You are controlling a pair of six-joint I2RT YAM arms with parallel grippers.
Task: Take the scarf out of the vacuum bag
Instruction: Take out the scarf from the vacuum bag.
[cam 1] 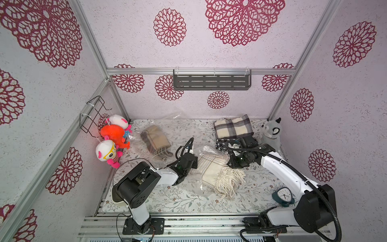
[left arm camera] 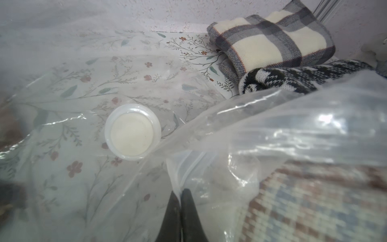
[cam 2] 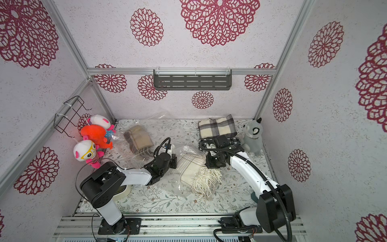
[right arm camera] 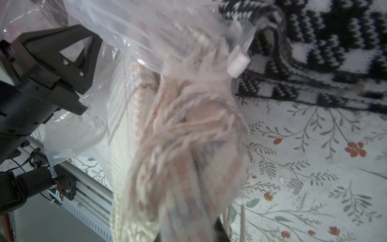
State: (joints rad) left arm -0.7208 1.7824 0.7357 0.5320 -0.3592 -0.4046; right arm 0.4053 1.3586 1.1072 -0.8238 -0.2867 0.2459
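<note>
Worktop [cam 1: 167, 201] in floral cover, cluttered. At centre frame in both top views: vacuum bag [cam 1: 193, 187], clear and crumpled, film spread out to the left and lower left. Inside it the scarf [cam 1: 211, 174], cream weave; folded body under the film, fringe spilled out toward lower right. Long axis judged upper left to lower right, so withdrawal best along that line, away from the bag's closed side. Second clear bag [cam 1: 146, 144] at upper left of centre, holding a brown scarf [cam 1: 155, 138], untouched. Plaid scarf [cam 1: 232, 126] and black-and-white knit [right arm camera: 314, 42] loose at upper right, in no container. Right tool [cam 1: 233, 163] touching the scarf's upper right corner, nearer to it than the other arm; in the right wrist view the fringe bundle runs straight into the nearly closed jaws, judged gripped. Left tool [left arm camera: 180, 194] at the scarf's left edge, jaws pressed together on a fold of bag film, anchoring it. Round white valve cap [left arm camera: 133, 132] on flat film just beyond. White zip slider [right arm camera: 238, 64] at the mouth, beside the knit.
</note>
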